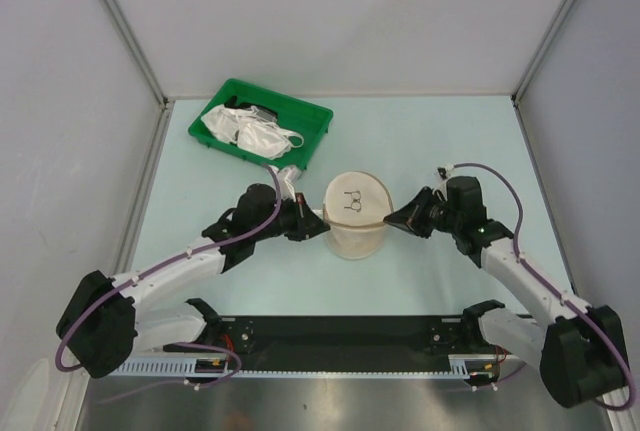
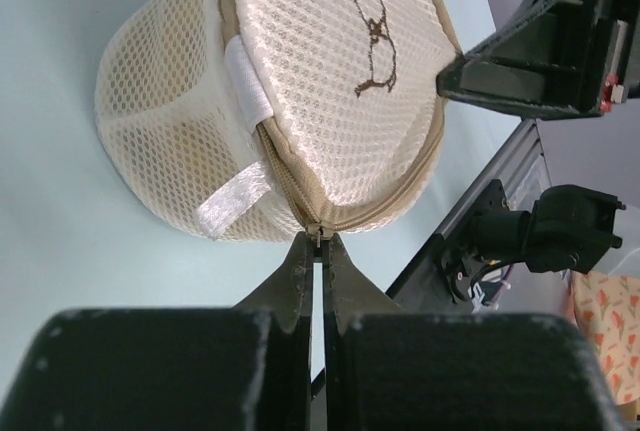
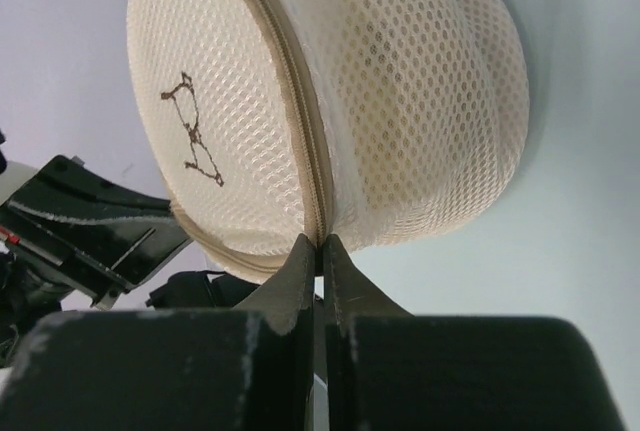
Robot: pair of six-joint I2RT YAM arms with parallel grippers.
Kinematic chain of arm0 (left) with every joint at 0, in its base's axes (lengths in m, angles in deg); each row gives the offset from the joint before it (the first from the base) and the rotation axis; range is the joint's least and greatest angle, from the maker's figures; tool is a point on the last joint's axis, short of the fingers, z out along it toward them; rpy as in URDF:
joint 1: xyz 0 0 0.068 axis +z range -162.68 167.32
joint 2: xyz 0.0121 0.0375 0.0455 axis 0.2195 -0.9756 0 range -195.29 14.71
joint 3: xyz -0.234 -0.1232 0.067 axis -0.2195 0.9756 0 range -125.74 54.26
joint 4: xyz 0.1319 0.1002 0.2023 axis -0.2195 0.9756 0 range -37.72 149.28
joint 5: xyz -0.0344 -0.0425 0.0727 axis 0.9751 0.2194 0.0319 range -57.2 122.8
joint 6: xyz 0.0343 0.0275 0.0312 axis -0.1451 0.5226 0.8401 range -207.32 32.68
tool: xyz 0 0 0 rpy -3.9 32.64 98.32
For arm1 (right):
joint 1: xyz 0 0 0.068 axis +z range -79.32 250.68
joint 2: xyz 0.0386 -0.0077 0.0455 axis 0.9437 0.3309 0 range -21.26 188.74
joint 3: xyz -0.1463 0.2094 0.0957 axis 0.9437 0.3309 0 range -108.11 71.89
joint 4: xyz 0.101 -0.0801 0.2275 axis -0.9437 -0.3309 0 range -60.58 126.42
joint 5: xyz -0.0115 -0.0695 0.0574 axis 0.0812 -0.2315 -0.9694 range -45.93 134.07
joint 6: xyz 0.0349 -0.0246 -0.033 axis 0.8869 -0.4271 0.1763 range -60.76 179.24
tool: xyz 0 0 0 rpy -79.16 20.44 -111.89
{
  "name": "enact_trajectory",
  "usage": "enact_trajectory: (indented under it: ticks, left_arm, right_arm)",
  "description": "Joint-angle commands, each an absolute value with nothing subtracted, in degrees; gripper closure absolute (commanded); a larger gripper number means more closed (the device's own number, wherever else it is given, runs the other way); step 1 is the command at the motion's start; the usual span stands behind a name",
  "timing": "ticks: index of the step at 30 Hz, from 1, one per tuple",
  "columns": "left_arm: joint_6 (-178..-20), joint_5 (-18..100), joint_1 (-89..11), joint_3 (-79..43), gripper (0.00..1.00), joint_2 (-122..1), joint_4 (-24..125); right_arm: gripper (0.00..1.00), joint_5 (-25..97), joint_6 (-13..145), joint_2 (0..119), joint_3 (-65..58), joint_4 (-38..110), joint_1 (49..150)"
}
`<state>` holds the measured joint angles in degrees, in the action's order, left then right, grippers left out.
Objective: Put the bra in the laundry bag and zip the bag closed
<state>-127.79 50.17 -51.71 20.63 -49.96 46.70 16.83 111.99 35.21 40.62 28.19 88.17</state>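
The round beige mesh laundry bag (image 1: 357,213) stands on the table between both arms, the face with the dark bra drawing tilted upward. In the left wrist view my left gripper (image 2: 320,242) is shut on the small metal zip pull at the bag's (image 2: 330,81) tan rim. In the right wrist view my right gripper (image 3: 320,243) is shut on the zip seam at the opposite side of the bag (image 3: 400,81). The zip looks closed along the rim that shows. From above, the left gripper (image 1: 322,224) and right gripper (image 1: 389,219) flank the bag. The mustard-yellow bra is hidden.
A green plastic tray (image 1: 292,102) holding shiny white bras (image 1: 245,129) sits at the back left, close behind my left arm. Grey enclosure walls ring the pale blue table. A black rail runs along the near edge.
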Motion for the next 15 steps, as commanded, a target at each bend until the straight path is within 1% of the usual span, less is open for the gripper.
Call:
enact_trajectory:
  ticks: [1,3,4,5,6,7,9,10,12,15]
  left_arm:
    - [-126.8,48.5,-53.7,18.8,1.0,-49.1,47.5]
    - [-128.8,48.1,-56.4,18.4,1.0,-49.8,45.8]
    - [-129.7,48.0,-57.0,18.5,1.0,-50.3,44.9]
    - [-130.6,48.0,-57.8,18.7,1.0,-51.4,43.2]
    - [-132.2,48.0,-58.0,18.7,1.0,-52.0,42.6]
    - [-132.8,48.0,-58.1,18.7,1.0,-52.6,42.0]
    - [-134.1,47.9,-58.4,18.5,1.0,-54.2,40.4]
    - [-134.3,48.0,-58.4,18.4,1.0,-54.5,40.0]
    - [-134.3,48.3,-58.7,17.4,1.0,-55.9,39.2]
    - [-133.7,48.6,-59.7,15.9,1.0,-57.5,39.2]
  right_arm:
    - [1.0,16.7,107.0,42.5,35.1,33.0,86.9]
    - [0.98,17.4,106.0,44.8,32.1,31.7,87.0]
    - [0.8,17.4,105.2,46.6,31.0,30.6,86.9]
    - [0.67,16.9,103.6,47.5,28.9,29.1,87.3]
    - [0.57,16.5,102.9,48.0,28.2,25.6,87.5]
    - [0.43,16.6,102.6,47.9,27.9,24.3,88.2]
    - [0.34,18.5,103.9,44.7,29.6,22.5,91.4]
    - [0.29,21.3,104.7,42.6,30.7,22.3,92.6]
    - [0.26,24.1,108.3,37.0,32.6,22.1,96.1]
    - [0.25,25.4,114.0,32.0,37.2,26.4,98.4]
